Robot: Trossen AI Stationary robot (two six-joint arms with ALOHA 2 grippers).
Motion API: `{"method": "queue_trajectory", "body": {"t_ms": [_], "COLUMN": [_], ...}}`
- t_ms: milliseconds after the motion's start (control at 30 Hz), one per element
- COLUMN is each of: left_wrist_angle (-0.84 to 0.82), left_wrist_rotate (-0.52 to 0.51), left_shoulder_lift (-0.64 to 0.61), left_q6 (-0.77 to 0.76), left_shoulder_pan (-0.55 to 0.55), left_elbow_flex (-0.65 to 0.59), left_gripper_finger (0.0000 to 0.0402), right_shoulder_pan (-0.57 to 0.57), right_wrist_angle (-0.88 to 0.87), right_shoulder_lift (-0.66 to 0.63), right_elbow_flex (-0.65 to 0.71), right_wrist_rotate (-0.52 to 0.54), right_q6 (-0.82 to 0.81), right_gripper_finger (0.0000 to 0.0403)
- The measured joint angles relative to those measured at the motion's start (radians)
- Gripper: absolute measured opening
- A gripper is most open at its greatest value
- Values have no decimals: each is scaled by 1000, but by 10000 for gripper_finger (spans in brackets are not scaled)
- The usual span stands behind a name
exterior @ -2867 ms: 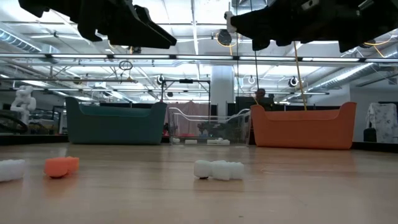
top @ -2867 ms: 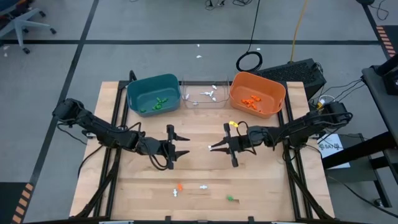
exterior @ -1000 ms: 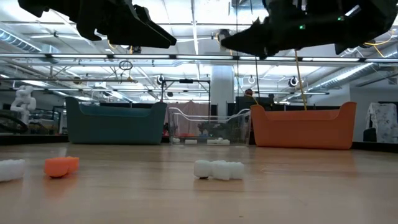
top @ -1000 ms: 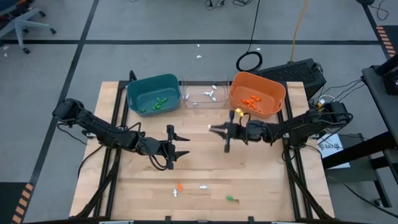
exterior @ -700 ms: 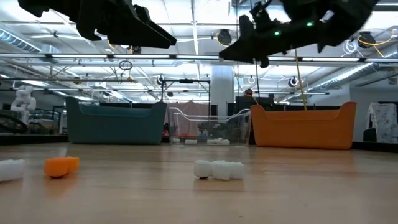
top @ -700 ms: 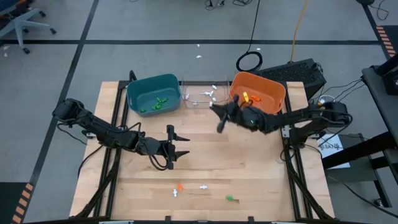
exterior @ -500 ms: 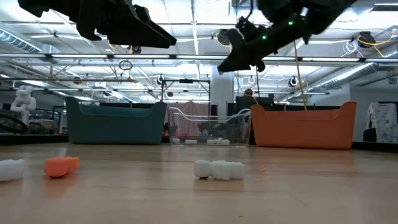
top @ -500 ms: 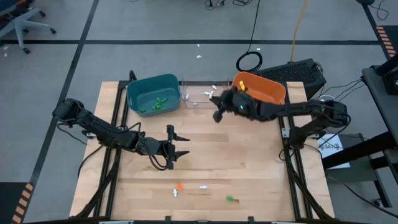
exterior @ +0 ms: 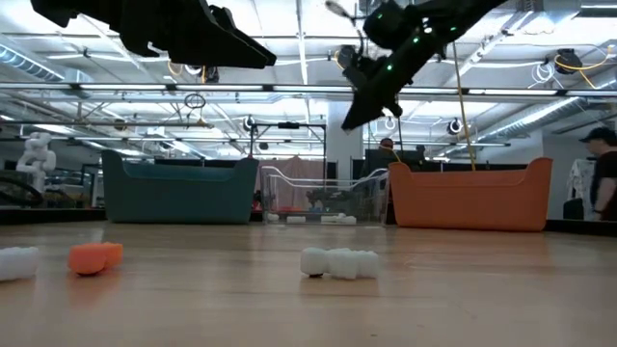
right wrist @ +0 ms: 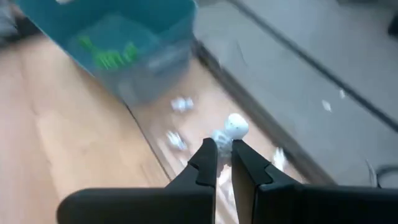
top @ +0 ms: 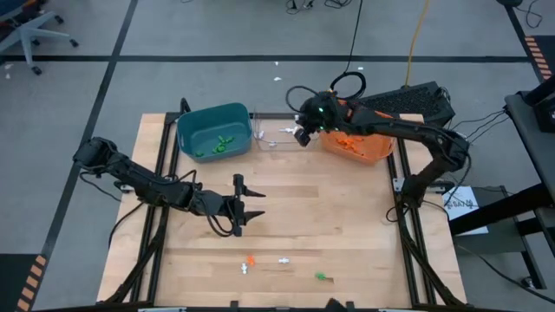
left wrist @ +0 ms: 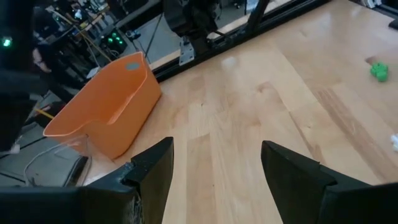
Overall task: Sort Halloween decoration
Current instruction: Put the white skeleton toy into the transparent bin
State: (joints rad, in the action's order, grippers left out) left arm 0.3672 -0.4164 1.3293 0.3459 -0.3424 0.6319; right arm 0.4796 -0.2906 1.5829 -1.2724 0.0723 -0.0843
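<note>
My right gripper (top: 301, 136) hangs above the right end of the clear bin (top: 279, 134) and is shut on a white trinket (right wrist: 231, 129). The low view shows this gripper (exterior: 349, 122) high up, pointing down. My left gripper (top: 257, 204) hovers open over the middle of the table, with nothing between its fingers (left wrist: 214, 155). Near the table's near edge lie an orange trinket (top: 250, 259), two white trinkets (top: 283, 259) (top: 244, 269) and a green trinket (top: 322, 276). Green pieces lie in the teal bin (top: 213, 130), white ones in the clear bin, orange ones in the orange bin (top: 360, 137). My right gripper pinches the white trinket (right wrist: 229, 132) between its two fingertips (right wrist: 208, 149), and most of the piece sticks out beyond them. The fingers come from above, slanting down. The trinket is lifted clear, over the clear bin.
The three bins stand in a row along the table's far edge. Bare wood (top: 347, 225) lies between them and the loose trinkets. In the low view an orange piece (exterior: 94, 256) and white pieces (exterior: 337, 262) lie close by. A person (exterior: 603, 183) stands in the room beyond.
My right gripper has swung from the table's middle toward the far edge and the left, carrying the white trinket; it has tipped downward and now hangs over the clear bin. It stays shut on the piece. My left arm has kept still.
</note>
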Motion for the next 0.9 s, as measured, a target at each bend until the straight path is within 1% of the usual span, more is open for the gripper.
{"method": "queue_trajectory", "body": {"t_ms": [133, 200, 333, 500, 733, 800, 900], "left_wrist_angle": [-1, -7, -8, -10, -11, -11, -11], "left_wrist_rotate": [4, 5, 11, 20, 20, 20, 20], "left_shoulder_lift": [0, 0, 0, 0, 0, 0, 0], "left_q6": [0, 0, -1, -1, -1, -2, -4], "left_shoulder_pan": [0, 0, 0, 0, 1, 1, 1], "left_elbow_flex": [0, 0, 0, 0, 0, 0, 0], "left_gripper_finger": [240, 240, 240, 240, 240, 240, 240], "right_shoulder_pan": [33, 47, 69, 84, 89, 89, 89], "right_wrist_angle": [-114, -131, -187, -233, -233, -250, -266], "right_shoulder_lift": [104, 159, 266, 363, 411, 412, 411], "right_elbow_flex": [-100, -147, -224, -277, -290, -290, -290], "right_wrist_rotate": [-9, -26, -27, -26, -22, -21, -21], "right_q6": [15, 17, 25, 25, 17, 11, 1], "right_gripper_finger": [4, 4, 4, 4, 8, 21, 55]}}
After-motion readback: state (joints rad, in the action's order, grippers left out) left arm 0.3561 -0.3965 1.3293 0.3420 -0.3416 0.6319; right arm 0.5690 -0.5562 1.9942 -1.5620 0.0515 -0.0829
